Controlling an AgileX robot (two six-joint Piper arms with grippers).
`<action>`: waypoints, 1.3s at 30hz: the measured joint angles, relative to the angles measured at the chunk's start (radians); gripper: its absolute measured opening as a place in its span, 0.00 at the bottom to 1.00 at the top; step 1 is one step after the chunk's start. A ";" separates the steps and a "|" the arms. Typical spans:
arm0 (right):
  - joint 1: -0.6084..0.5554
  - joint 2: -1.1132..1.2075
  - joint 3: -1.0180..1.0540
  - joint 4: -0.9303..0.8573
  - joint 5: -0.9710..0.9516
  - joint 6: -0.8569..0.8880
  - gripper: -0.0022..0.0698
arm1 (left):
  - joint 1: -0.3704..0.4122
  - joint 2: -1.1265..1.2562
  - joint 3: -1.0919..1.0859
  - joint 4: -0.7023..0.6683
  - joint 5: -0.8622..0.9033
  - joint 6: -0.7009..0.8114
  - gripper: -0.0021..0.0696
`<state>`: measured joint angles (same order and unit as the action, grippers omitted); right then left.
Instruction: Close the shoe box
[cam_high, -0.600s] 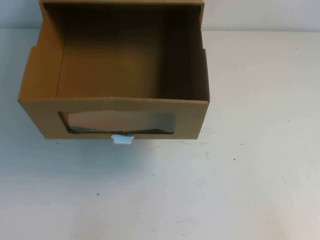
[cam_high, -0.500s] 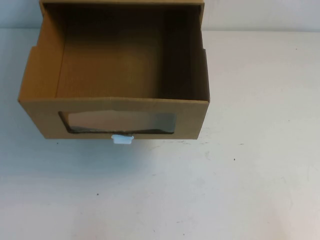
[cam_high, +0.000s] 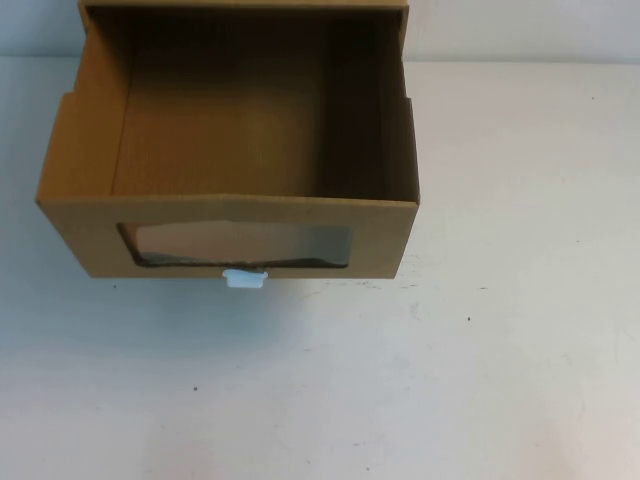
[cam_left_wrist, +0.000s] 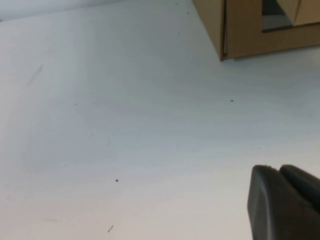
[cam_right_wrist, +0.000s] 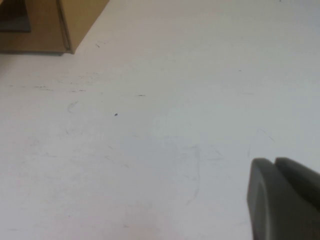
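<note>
Shoe box (cam_high: 230, 180) sits on desk (cam_high: 450, 350) at the far left-centre, drawer drawn out toward the robot, open on top. Window (cam_high: 240, 245) in the near front face; pull tab (cam_high: 245, 279) just below it. Left gripper (cam_left_wrist: 285, 200) and right gripper (cam_right_wrist: 282, 197) both over bare desk, well apart from the box.

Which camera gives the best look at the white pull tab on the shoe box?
The high view: the white pull tab sits under the window on the shoe box front. The wrist views catch only a box corner, no tab. The left gripper and right gripper hang over the bare table.
</note>
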<state>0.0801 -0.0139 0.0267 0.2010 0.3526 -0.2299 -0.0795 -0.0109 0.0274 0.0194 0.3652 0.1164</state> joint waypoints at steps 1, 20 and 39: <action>0.000 0.000 0.000 0.000 0.000 0.000 0.01 | 0.000 0.000 0.000 0.000 -0.001 0.000 0.02; 0.000 0.000 0.000 0.000 0.000 0.000 0.01 | 0.000 0.000 0.000 -0.037 -0.011 -0.006 0.02; 0.000 0.000 0.000 0.000 0.000 0.000 0.01 | 0.000 0.031 -0.091 -0.471 -0.127 -0.184 0.02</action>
<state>0.0801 -0.0139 0.0267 0.2010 0.3526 -0.2299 -0.0795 0.0201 -0.0637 -0.4521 0.2385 -0.0674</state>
